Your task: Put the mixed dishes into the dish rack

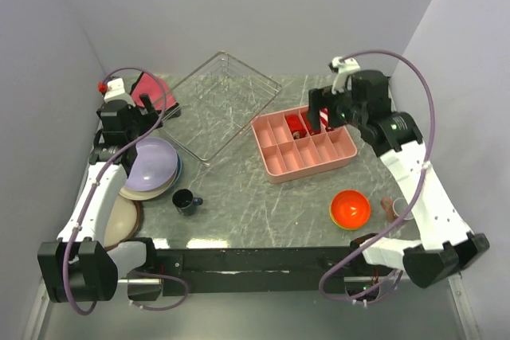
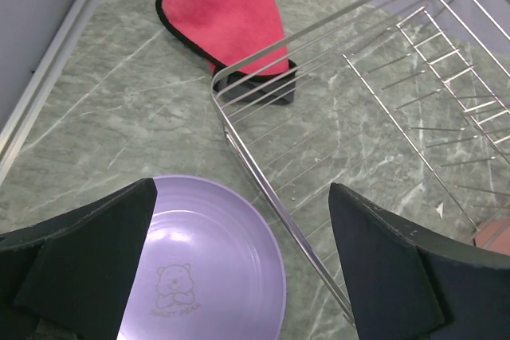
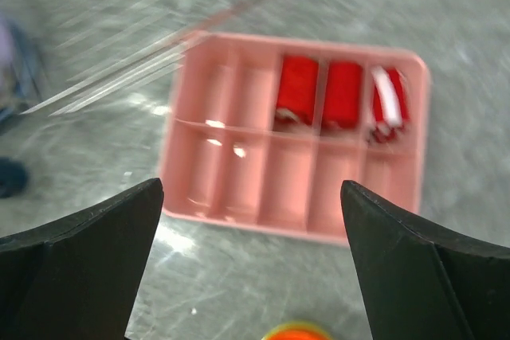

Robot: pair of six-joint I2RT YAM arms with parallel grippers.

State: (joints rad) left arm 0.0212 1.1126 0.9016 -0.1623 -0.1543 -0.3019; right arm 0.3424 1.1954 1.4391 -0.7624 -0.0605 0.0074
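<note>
The right wrist view is blurred, so the red items (image 3: pixel 319 93) in the pink tray (image 3: pixel 239 189) cannot be identified, and the orange bowl (image 3: pixel 296 330) is cut off by its lower edge. In the top view, the small pink cup (image 1: pixel 396 208) is half hidden by the right arm (image 1: pixel 422 189) and the cream plate (image 1: pixel 123 222) by the left arm (image 1: pixel 94 199). What is probably the light-blue plate (image 1: pixel 178 168) is almost covered by the lavender plate (image 1: pixel 150 163).

dish rack (image 1: pixel 225 101) back centre on counter (image 1: pixel 263 205); tray (image 1: pixel 275 157) right of it, cloth (image 1: pixel 151 89) left; plates (image 1: pixel 147 161) left, mug (image 1: pixel 186 201) before them; bowl (image 1: pixel 350 209) front right.

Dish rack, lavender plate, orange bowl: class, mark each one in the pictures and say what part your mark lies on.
dish rack (image 2: pixel 279 212), left wrist view, on its near rim wire.
lavender plate (image 2: pixel 223 252), left wrist view, on its inner face.
orange bowl (image 1: pixel 350 209), top external view, on its inside centre.
</note>
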